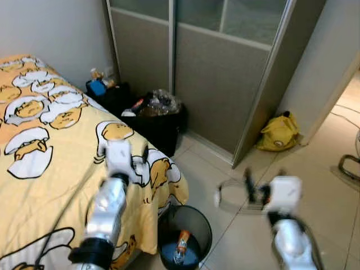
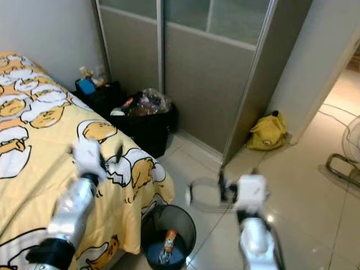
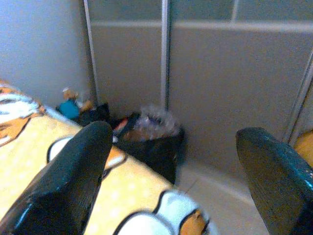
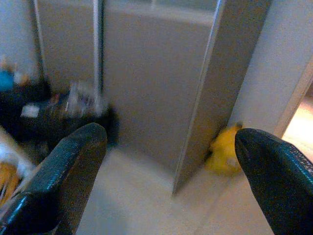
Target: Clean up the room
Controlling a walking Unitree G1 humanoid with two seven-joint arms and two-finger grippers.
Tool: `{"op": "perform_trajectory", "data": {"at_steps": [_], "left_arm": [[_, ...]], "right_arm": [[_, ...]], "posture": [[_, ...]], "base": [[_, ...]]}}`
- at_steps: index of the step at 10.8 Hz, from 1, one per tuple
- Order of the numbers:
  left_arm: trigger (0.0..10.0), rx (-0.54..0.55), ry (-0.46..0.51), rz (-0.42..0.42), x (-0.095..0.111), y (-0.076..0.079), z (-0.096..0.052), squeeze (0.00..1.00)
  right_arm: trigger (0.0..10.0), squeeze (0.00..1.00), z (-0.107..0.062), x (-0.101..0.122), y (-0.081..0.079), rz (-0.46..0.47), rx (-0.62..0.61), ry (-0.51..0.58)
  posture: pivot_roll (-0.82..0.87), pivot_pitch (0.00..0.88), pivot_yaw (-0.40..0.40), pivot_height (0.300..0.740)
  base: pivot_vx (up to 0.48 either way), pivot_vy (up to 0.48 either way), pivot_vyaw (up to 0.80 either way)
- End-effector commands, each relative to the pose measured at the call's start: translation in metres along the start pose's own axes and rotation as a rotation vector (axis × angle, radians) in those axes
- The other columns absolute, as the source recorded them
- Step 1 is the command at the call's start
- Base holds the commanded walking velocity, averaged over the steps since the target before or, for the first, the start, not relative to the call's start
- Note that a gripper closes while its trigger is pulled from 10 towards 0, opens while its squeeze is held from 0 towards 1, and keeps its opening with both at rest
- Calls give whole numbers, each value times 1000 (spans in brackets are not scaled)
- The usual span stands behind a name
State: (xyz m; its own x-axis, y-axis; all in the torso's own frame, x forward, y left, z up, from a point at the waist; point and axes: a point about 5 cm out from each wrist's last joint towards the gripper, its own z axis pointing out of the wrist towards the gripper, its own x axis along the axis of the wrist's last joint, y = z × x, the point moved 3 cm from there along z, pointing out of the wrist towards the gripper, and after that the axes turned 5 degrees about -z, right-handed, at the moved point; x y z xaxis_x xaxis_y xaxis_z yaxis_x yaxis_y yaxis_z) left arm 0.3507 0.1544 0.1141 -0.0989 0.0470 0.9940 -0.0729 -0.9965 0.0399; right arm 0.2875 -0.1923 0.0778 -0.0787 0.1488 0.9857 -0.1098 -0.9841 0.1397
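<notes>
Bottom centre: black wastebasket [image 1: 184, 236] on floor beside bed [image 1: 50, 163], bottle [image 1: 180, 246] lying inside. Left tool [image 3: 171, 166] raised over bed edge, fingers spread, empty. Right tool [image 4: 168, 171] raised over tiles, likewise released. Upper centre: overfilled black bin [image 1: 160, 121] against sliding wardrobe [image 1: 225, 73]. Right: yellow bag [image 1: 278, 133] on floor.

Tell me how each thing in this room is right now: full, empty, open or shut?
Round black mesh bin: upright, a bottle inside.
Black bag of rubbish: open, heaped full.
Grey sliding wardrobe doors: shut.
Yellow bag: slumped on the floor.
Left gripper: open, empty.
Right gripper: open, empty.
</notes>
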Motion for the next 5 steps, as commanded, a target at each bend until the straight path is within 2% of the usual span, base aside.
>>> {"op": "perform_trajectory", "data": {"at_steps": [1,2,3,4,5], "left_arm": [[10000,-38,-34,-10,-7,9,-6,0],[10000,-101,-96,8,-27,26,-16,0],[10000,-123,-125,-5,-33,31,-17,0],[10000,-146,-100,33,-27,31,-14,0],[10000,-132,-112,33,-26,23,-10,0]], "right_arm": [[10000,0,-5,-4,7,29,-49,-27],[10000,0,-13,-20,-2,38,-24,-88],[10000,0,-15,-22,-5,48,-8,-102],[10000,0,-12,-19,-6,34,9,-101],[10000,0,-7,-19,-2,22,5,-112]], "posture": [[76,0,-14,740],[71,0,-11,740],[70,0,-14,740],[66,0,-12,740],[59,0,-10,740]], "base": [[0,0,0],[0,0,0],[0,0,0],[0,0,0],[0,0,-663]]}}
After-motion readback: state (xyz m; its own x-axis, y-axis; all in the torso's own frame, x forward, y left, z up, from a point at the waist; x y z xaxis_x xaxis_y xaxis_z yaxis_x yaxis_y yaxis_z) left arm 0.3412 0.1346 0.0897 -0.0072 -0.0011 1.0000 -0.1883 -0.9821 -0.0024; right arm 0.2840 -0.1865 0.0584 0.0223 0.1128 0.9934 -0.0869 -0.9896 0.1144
